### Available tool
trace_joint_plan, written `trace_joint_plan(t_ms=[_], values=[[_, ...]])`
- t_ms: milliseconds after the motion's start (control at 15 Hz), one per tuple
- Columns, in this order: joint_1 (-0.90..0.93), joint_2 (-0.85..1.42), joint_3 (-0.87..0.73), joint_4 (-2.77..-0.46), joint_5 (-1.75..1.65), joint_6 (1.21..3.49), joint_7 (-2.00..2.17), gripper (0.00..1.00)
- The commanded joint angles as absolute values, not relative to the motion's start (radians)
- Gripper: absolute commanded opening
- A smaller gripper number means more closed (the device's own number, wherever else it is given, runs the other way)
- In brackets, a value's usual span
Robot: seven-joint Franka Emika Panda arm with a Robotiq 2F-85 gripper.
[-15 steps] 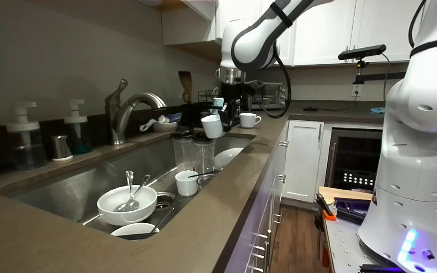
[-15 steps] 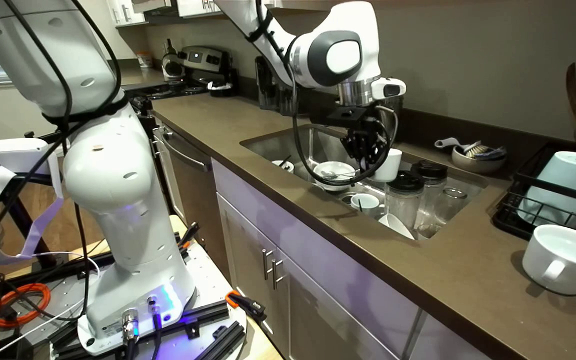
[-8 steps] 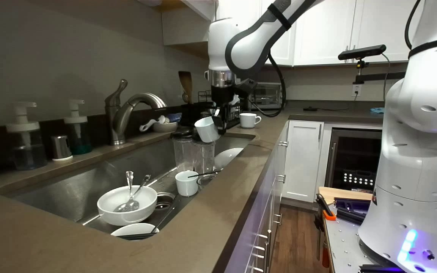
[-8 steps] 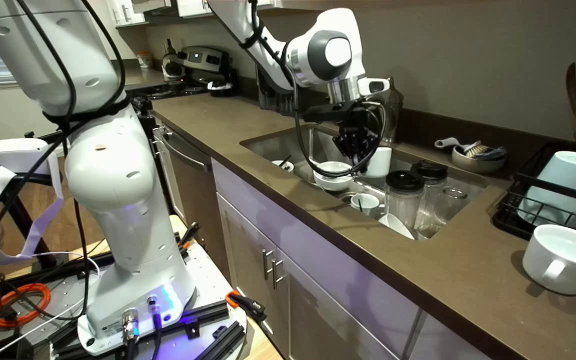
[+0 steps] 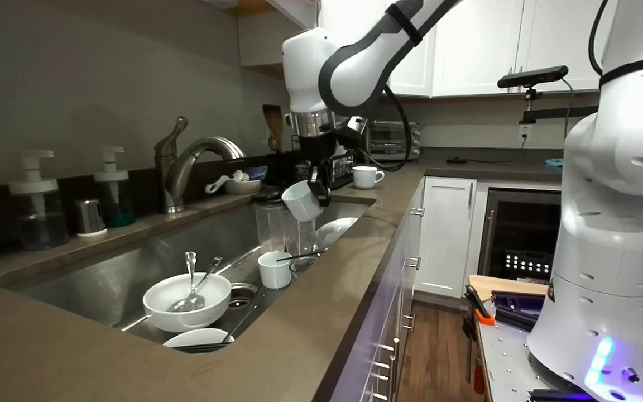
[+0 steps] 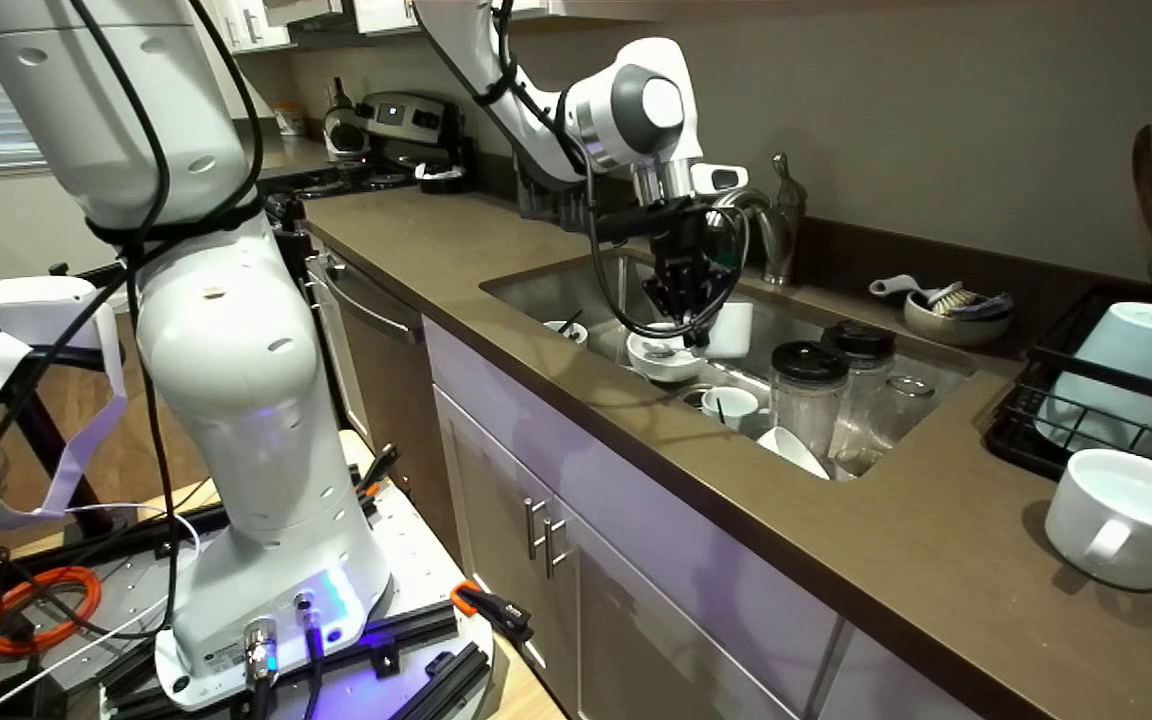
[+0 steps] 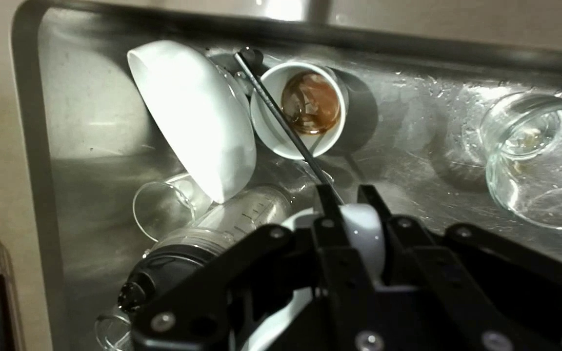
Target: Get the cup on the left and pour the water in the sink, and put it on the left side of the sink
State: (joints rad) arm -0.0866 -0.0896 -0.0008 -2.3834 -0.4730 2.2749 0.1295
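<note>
My gripper (image 5: pixel 322 192) is shut on the handle of the whitish cup (image 5: pixel 301 203), holding it above the sink (image 5: pixel 104 279). Tilted over, the cup turns its wide mouth up and to the left in that exterior view. From the opposite side, only the cup's pale outer wall (image 6: pixel 731 332) shows beside the dark gripper (image 6: pixel 688 325). In the wrist view the handle of the cup (image 7: pixel 366 234) sits between the black fingers (image 7: pixel 329 209), which hide much of the cup. Whether water is inside cannot be seen. The steel basin of the sink (image 7: pixel 403 131) lies below.
Inside the sink stand a small white cup (image 5: pixel 274 270), a bowl with spoons (image 5: pixel 187 307), black-lidded jars (image 6: pixel 808 400) and a glass (image 7: pixel 530 146). The faucet (image 5: pixel 187 162) rises behind. A white mug (image 6: pixel 1126 525) and a dish rack (image 6: pixel 1026 440) occupy the counter.
The gripper has carried the cup along the sink, away from the dish rack, and slightly lower. The cup's tilt has grown over the last second. The hold on the handle stays the same.
</note>
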Motion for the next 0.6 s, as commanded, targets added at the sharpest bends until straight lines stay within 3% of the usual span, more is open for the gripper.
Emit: trace_joint_plan(t_ms=[0, 533], values=[[-0.058, -0.083, 0.014, -2.339, -0.514, 2.193, 0.148, 0.08], [-0.015, -0.083, 0.037, -2.337, -0.629, 2.104, 0.124, 0.07]])
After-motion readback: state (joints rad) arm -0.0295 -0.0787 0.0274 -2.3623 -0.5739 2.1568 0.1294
